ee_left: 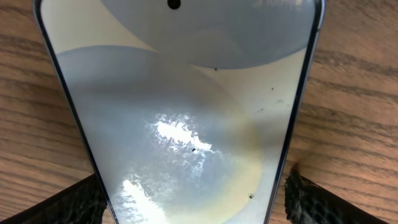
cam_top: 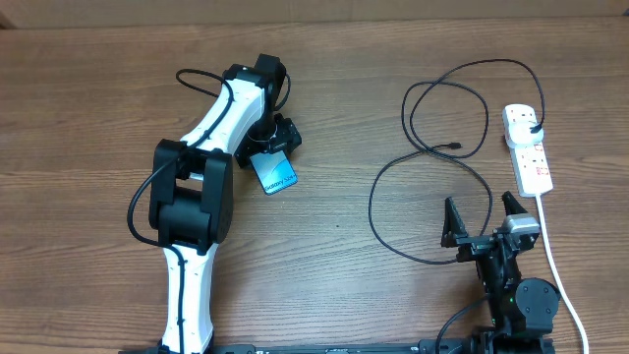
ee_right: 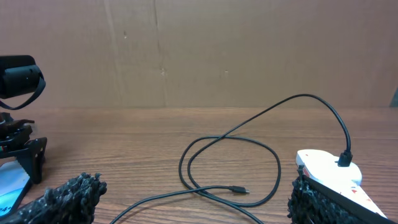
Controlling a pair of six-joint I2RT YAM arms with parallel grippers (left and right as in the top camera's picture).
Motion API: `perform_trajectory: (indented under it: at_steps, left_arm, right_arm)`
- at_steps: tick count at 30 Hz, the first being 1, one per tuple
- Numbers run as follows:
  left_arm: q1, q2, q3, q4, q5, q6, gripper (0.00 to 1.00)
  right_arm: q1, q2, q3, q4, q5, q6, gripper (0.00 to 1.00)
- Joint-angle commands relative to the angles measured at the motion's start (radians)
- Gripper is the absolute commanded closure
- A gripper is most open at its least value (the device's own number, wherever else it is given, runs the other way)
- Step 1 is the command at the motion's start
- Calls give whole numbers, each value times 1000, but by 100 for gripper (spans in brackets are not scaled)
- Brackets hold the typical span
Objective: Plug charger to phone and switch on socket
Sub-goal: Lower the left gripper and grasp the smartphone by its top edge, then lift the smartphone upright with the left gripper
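The phone point(cam_top: 275, 175), with a light blue screen, lies tilted on the wood table left of centre. My left gripper point(cam_top: 272, 147) is over its far end, and in the left wrist view the phone point(ee_left: 186, 124) fills the space between both fingers, which are beside its dark edges. The black charger cable point(cam_top: 432, 128) lies in loops at the right, its connector tip point(cam_top: 457, 147) free on the table and its plug point(cam_top: 532, 126) in the white socket point(cam_top: 531, 157). My right gripper point(cam_top: 482, 221) is open and empty near the front edge. It faces the tip point(ee_right: 239, 190) and the socket point(ee_right: 323, 168).
The socket's thick white cord point(cam_top: 555, 265) runs down the right side past my right arm's base. A cardboard wall point(ee_right: 199, 56) stands behind the table. Bare wood lies between the phone and the cable loops.
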Motion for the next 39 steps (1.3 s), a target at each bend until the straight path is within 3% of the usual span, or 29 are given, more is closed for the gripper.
perform_trajectory:
  at_steps: [1, 10, 21, 32, 39]
  left_arm:
    - [-21, 66, -50, 13, 47, -23, 8]
    - [-21, 67, -50, 18, 37, -21, 20]
    - [-5, 66, -40, 15, 44, -8, 23]
    - [28, 66, 105, -48, 252, 128, 26]
    - [40, 66, 181, -82, 465, 197, 26]
  right_arm:
    - [-4, -8, -11, 5, 3, -2, 0]
    - [-4, -8, -11, 5, 3, -2, 0]
    - [-4, -8, -11, 5, 3, -2, 0]
    - [-4, -8, -11, 5, 3, -2, 0]
    - [-4, -8, -11, 5, 3, -2, 0]
